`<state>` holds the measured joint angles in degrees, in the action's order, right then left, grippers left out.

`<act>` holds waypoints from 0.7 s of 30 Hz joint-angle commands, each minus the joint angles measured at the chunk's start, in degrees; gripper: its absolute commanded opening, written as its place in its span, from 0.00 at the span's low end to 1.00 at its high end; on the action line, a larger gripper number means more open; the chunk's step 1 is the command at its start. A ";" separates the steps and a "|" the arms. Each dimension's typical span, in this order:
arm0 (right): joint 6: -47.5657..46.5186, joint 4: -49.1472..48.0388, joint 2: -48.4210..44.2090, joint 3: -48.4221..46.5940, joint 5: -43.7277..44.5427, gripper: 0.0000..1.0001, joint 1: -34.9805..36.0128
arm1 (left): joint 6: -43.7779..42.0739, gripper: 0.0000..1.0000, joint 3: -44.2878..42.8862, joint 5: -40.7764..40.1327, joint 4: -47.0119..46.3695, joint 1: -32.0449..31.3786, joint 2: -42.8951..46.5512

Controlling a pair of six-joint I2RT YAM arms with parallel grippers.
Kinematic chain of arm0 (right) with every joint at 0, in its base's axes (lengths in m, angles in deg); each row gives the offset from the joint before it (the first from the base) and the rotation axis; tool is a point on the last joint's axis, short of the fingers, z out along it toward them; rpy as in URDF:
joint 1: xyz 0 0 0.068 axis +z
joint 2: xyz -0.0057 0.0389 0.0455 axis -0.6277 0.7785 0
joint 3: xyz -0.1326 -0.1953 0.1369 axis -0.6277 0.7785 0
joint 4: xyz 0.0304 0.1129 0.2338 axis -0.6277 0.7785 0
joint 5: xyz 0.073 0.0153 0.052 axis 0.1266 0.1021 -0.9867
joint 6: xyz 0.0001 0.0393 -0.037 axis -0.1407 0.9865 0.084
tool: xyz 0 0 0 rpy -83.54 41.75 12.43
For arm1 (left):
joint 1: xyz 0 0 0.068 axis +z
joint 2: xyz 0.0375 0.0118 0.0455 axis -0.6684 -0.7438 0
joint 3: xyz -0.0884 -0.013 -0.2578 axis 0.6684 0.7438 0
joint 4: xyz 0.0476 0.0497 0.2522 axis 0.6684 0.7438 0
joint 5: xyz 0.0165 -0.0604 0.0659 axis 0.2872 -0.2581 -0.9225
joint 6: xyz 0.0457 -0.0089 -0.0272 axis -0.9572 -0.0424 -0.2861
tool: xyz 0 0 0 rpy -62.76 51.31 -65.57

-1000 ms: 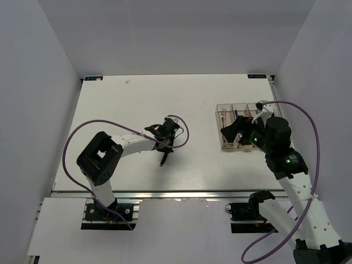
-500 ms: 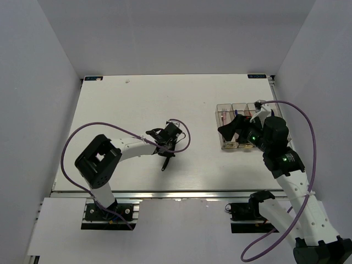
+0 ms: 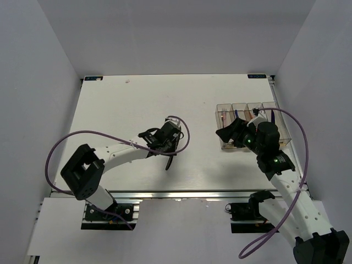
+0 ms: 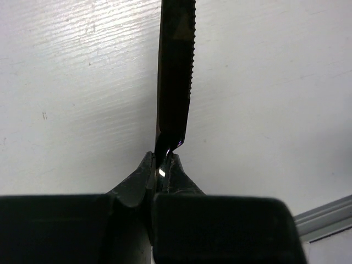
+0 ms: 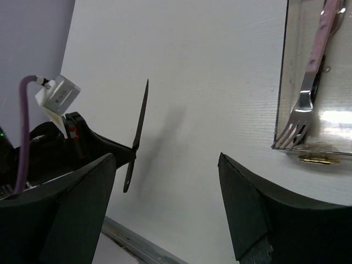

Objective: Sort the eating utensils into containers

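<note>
My left gripper (image 3: pixel 169 148) is shut on a thin dark serrated knife (image 3: pixel 168 163) and holds it off the table at mid-table. In the left wrist view the fingers (image 4: pixel 161 160) pinch the knife (image 4: pixel 176 71) near its middle and its blade points away. My right gripper (image 3: pixel 228 132) is open and empty, just left of the row of four clear bins (image 3: pixel 240 107). The right wrist view shows the knife (image 5: pixel 140 121) ahead between my open fingers (image 5: pixel 166 159), and a pink-handled silver fork (image 5: pixel 311 93) lying in the nearest bin (image 5: pixel 281 110).
My right arm covers the near ends of the bins. More utensils lie in the bins, too small to tell apart. The table's near edge rail (image 3: pixel 181 193) runs just below the knife. A purple cable (image 3: pixel 184 135) loops beside the left wrist.
The left arm has stretched out, carrying the knife a little right and up. The right arm has shifted slightly left and nearer, its gripper still open.
</note>
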<state>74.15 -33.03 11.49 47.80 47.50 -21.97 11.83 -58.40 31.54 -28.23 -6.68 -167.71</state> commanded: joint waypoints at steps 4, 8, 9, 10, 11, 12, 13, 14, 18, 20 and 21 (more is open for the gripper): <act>5.70 -11.03 4.03 3.63 -5.99 0.79 0.41 | 1.01 0.00 0.28 1.67 -1.77 -0.95 3.53; 8.25 -21.67 6.93 6.89 -8.73 0.77 3.30 | 1.54 0.00 0.37 4.39 -4.49 -1.74 4.85; 8.08 -23.16 9.29 6.80 -7.95 0.76 4.96 | 1.71 0.00 0.20 5.35 -5.28 -2.00 5.20; 8.08 -23.96 10.27 6.71 -7.42 0.76 6.02 | 1.89 0.00 0.02 5.71 -5.55 -2.44 5.38; 8.17 -24.83 12.02 6.80 -6.89 0.76 7.69 | 2.07 0.00 -0.24 5.97 -6.42 -2.70 5.47; 8.25 -25.71 12.91 6.89 -5.58 0.76 8.57 | 2.07 0.00 -0.33 6.67 -6.78 -2.79 5.64; 8.43 -26.85 13.70 6.80 -4.69 0.75 9.45 | 2.24 0.00 -0.25 6.94 -7.13 -3.14 5.99; 8.43 -27.47 14.58 6.54 -4.08 0.75 10.33 | 2.33 0.00 -0.24 7.20 -7.48 -3.23 5.99; 8.08 -28.36 20.20 4.87 0.23 0.74 14.38 | 2.77 0.00 -0.24 8.61 -8.97 -3.67 6.17; 7.64 -28.27 22.04 3.99 2.42 0.73 15.26 | 2.95 0.00 -0.16 9.14 -9.67 -3.85 6.34; 7.73 -28.36 22.58 3.90 2.61 0.72 15.35 | 3.03 0.00 -0.24 9.40 -9.94 -4.11 6.43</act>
<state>81.86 -57.51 32.69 54.34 46.12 -7.50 14.02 -58.36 38.92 -34.94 -10.18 -164.50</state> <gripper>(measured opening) 0.728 0.093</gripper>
